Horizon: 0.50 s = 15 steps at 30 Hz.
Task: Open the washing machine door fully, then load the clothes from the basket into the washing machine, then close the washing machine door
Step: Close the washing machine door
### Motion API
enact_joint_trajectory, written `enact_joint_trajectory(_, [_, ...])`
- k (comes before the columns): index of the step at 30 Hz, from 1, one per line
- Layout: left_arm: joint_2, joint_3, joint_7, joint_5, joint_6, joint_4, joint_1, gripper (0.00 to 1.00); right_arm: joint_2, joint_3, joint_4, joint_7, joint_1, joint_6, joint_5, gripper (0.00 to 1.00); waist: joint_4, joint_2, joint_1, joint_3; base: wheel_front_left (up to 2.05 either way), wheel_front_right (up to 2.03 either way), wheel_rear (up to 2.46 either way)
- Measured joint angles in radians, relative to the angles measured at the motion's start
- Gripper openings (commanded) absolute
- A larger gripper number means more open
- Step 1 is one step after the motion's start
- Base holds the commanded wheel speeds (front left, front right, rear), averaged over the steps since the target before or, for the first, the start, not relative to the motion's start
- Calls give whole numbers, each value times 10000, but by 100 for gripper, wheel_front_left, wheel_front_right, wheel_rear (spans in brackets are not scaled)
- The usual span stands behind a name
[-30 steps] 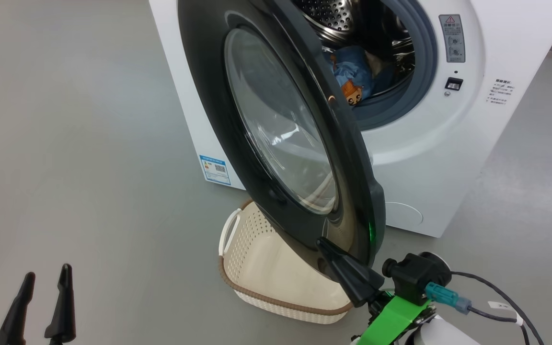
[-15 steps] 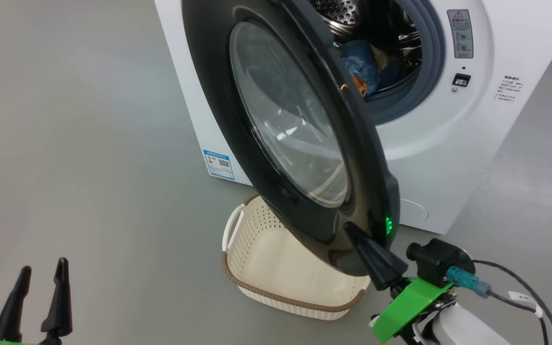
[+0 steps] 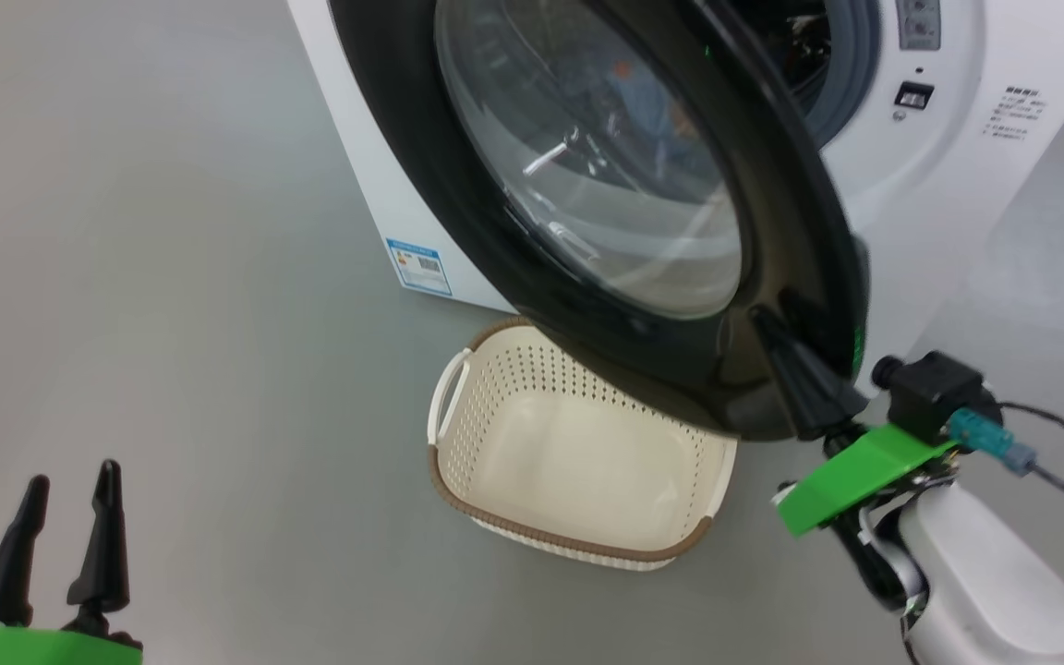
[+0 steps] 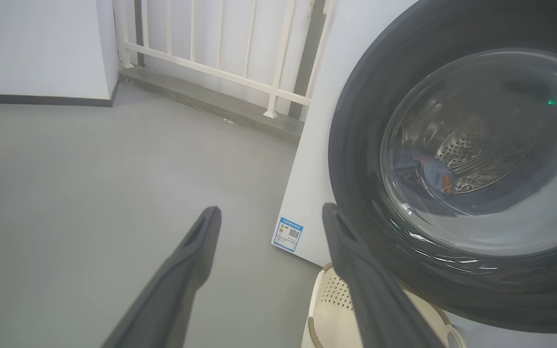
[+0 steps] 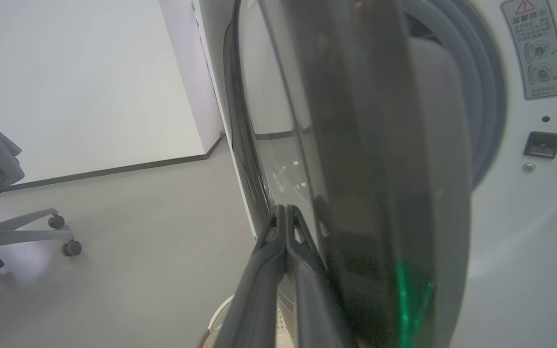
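Down at the near left, the left end effector (image 3: 70, 473) is hanging with its fingers spread wide and nothing between them, well apart from everything else. Right of it, the basket (image 3: 578, 462) is sitting on the floor (image 3: 172, 277), looking empty, its far end tucked under the washing machine door (image 3: 587, 166). Seen through the door, the clothes (image 4: 428, 169) are lying in the drum (image 4: 467, 145) of the washing machine (image 3: 948, 194), so loading is looking done and closing is the step in hand. Hinged on its left side, the door is standing partly ajar, its free edge pointing near and right. Low on that edge's outer face, the right end effector (image 3: 763, 319) is resting with its fingers clenched together on nothing. From those fingertips the door is lying just far and right, apparently touching, so the right arm is the nearer one, and the push should be running far and right toward the latch slot (image 3: 913, 94).
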Motion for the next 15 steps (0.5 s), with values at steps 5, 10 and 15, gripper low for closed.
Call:
enact_joint_trajectory(5, [111,-113,-2,-155,0,-54,-263,100,-84,-704,186,-2,-432,13,-301,0,-32,0,1,515,0,0,0])
enact_joint_trajectory(10, [286,-186,-2,-245,0,-92,-583,100,-100,-1049,393,-2,-956,15,-529,0,-100,0,1,1046,0,0,0])
enact_joint_trajectory(15, [424,-293,-10,-491,0,-240,-855,100,-13,-1985,650,0,-1729,65,-683,0,-197,0,1,1609,0,0,0])
